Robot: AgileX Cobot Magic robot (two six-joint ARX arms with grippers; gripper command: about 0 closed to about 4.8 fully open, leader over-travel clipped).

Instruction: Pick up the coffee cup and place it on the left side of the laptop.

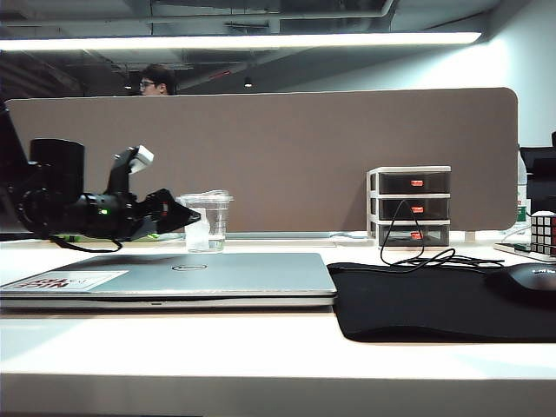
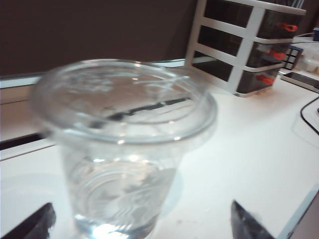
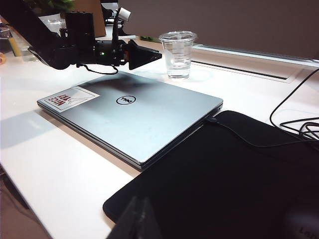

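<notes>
The small clear plastic coffee cup with a clear lid stood upright on the white table behind the closed slim silver-grey laptop, beside the brown divider panel. The left gripper was level at the cup's side with its jaws spread wide, its dark fingertips at the height of the cup's middle (not touching it). The right gripper was low over the black mouse mat, far from the cup, and its jaws were shut
</notes>
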